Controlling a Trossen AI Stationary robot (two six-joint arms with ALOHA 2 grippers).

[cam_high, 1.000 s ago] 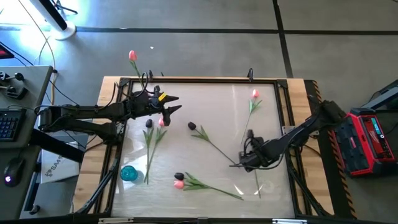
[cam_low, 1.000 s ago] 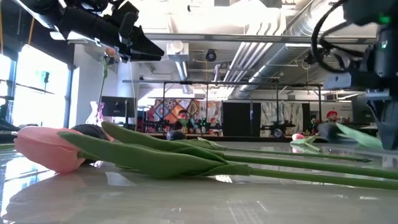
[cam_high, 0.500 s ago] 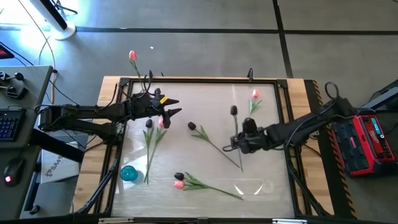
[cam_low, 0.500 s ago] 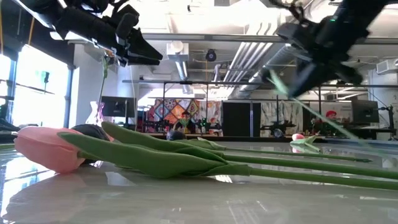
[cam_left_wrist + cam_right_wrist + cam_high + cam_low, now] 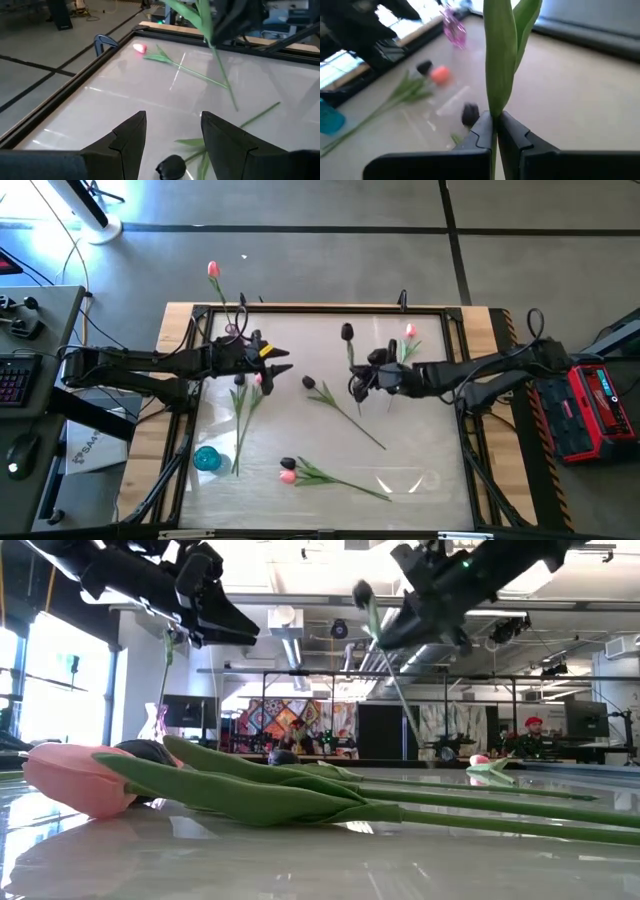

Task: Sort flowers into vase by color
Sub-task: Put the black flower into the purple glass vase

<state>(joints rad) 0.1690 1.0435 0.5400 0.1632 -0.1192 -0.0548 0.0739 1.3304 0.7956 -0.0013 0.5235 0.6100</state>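
Worktop of glossy white board in a wooden frame, carrying two dark arms, artificial tulips and two small vases.
Right claw hangs above the worktop's middle, pressed together on the thin green stem of one dark-headed tulip, held clear of the surface. Left claw hovers spread and empty over the far left part. I count three dark tulips and three pink tulips lying flat, and one pink tulip standing in the clear pinkish vase at the far left edge. One small blue vase sits near the left corner.
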